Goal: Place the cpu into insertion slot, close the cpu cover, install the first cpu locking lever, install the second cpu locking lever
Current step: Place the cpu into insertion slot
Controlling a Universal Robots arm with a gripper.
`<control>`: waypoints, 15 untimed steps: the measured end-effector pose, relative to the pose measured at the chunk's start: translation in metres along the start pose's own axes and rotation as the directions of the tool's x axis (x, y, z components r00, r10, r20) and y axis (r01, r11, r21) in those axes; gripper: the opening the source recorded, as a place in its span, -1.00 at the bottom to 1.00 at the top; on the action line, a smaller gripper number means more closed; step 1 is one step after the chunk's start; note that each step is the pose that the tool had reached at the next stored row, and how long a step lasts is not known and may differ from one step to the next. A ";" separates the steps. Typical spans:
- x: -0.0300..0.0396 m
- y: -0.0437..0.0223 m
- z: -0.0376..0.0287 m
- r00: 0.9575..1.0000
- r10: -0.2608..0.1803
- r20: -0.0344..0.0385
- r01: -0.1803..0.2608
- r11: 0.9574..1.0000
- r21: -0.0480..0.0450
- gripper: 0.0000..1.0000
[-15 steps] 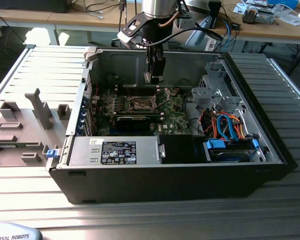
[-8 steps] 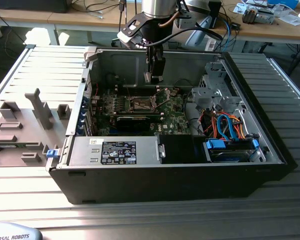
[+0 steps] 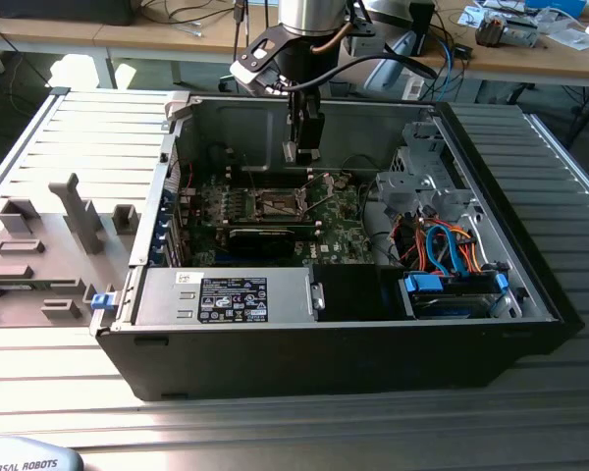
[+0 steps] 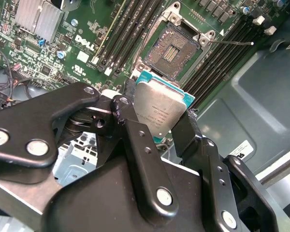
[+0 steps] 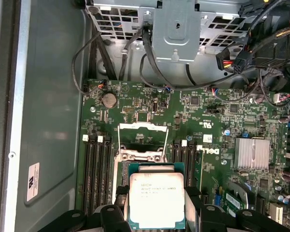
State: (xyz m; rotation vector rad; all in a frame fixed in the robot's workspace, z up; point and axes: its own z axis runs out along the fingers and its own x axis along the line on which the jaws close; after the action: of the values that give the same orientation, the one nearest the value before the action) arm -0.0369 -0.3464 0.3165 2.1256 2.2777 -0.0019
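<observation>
Pincer (image 4: 158, 116) grasping the cpu (image 4: 160, 104) above the insertion slot (image 4: 173, 48).
Its black fingers (image 4: 133, 126) press two opposite edges of the chip, which hangs apart from the slot; the cpu cover (image 5: 143, 126) stands raised at one edge of the slot.

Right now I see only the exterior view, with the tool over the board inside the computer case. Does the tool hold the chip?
Observer: Yes. In both wrist views the tool is shut on the chip.
Operator: Is the socket free?
Observer: Yes. In the second wrist view the socket is empty, with its contacts bare.
Operator: And the cover?
Observer: In the first wrist view the cover stands raised, off the socket.
</observation>
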 end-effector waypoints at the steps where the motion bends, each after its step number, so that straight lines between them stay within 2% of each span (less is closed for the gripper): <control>1: 0.0000 0.0000 0.0000 1.000 0.000 0.000 0.000 1.000 0.000 0.08; 15: 0.0000 0.0000 0.0000 1.000 0.008 0.000 -0.008 1.000 0.000 0.08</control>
State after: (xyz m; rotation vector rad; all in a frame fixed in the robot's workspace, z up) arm -0.0369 -0.3464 0.3165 2.1346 2.2692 -0.0021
